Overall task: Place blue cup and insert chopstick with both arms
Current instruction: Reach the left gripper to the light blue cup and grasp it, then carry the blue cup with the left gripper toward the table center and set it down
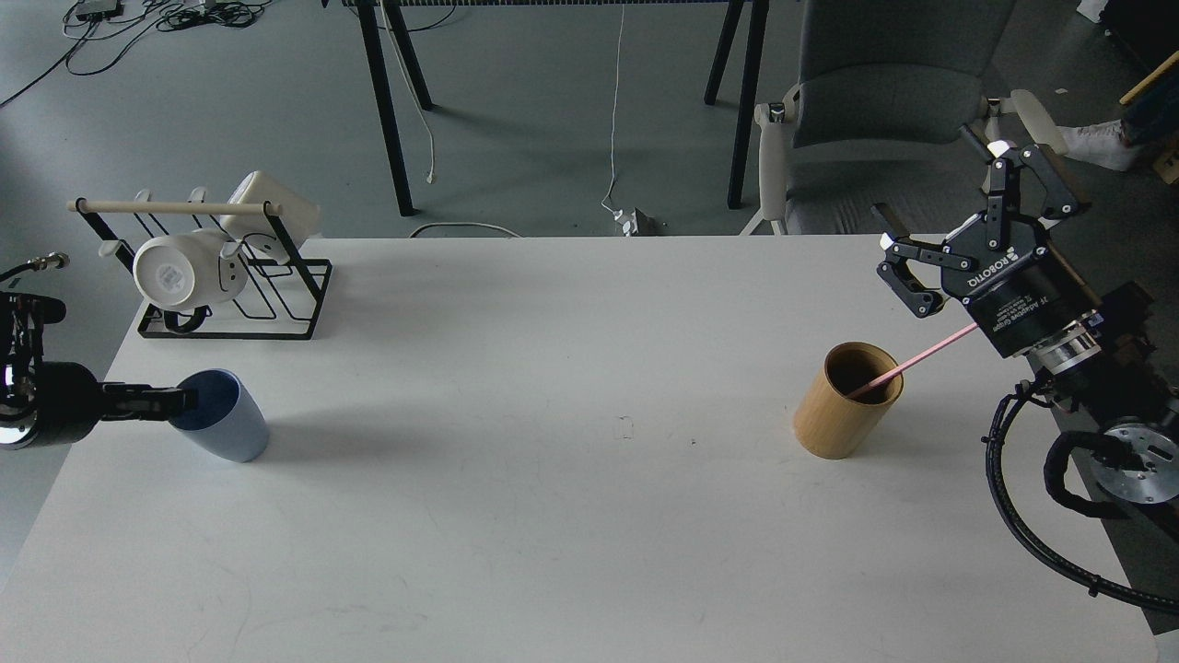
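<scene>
The blue cup stands near the table's left edge, its opening toward the upper left. My left gripper reaches in from the left; its fingers look like one thin dark bar pinched on the cup's near rim. The pink chopstick leans to the right out of a tan bamboo cylinder on the right side of the table. Its upper end runs under the body of my right gripper. That gripper hovers above and to the right of the cylinder with its fingers spread open and nothing in them.
A black wire rack with white mugs stands at the table's back left. A grey chair and black table legs stand behind the white table. My right arm's cables hang over the right edge.
</scene>
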{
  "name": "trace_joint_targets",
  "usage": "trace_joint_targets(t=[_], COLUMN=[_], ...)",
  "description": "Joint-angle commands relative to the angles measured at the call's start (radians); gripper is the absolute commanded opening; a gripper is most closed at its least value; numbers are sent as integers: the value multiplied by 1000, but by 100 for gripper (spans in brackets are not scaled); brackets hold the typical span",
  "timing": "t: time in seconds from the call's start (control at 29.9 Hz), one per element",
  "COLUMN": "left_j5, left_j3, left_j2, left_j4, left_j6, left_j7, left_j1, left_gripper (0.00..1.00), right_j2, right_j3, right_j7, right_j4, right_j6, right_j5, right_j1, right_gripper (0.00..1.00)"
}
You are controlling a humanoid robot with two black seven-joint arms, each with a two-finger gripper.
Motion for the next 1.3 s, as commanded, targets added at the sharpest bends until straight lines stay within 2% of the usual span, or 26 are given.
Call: trace_joint_targets(t=[0.0,0.13,0.33,0.63,0.84,0.94,1.0,1.07,1.17,1.27], left_j5=[0,0,-1,-21,-73,-107,-116,-115,-103,-103], left_j3=[-3,-11,-12,-14,-74,-95,-94,-83,-71,3], left_j2=[1,1,0,1,30,21,-9,-102,-215,-319], left_j4=[-3,-5,-11,-18,-179,-262,-279,-281,-261,-230], left_j6=[0,2,3,30,7,-52,-90,-113,-116,-116], left_j7=[0,0,0,0,0,0,0,0,0,0], left_j1=[-3,-3,-3,-7,-21,-59,-120,-162,-232,-289], left_gripper=[17,16,6,4,2,2,2,2,2,2], right_j2=[1,-1,-1,-1,-1,-1,-4,-8,-14,-18], right_j3=[-1,0,0,0,18,49,54,58,61,61], right_j7=[0,0,0,0,0,0,0,0,0,0], right_j4=[0,0,-5,-6,-23,-52,-74,-110,-172,-207], right_j6=[-1,-1,-1,-1,-5,-6,-6,-6,2,5], right_j5=[0,0,0,0,0,-2,-2,-2,0,-2], right_j1=[0,-2,-5,-5,-3,0,12,38,86,103], right_gripper=[96,96,96,96,96,96,96,96,96,96])
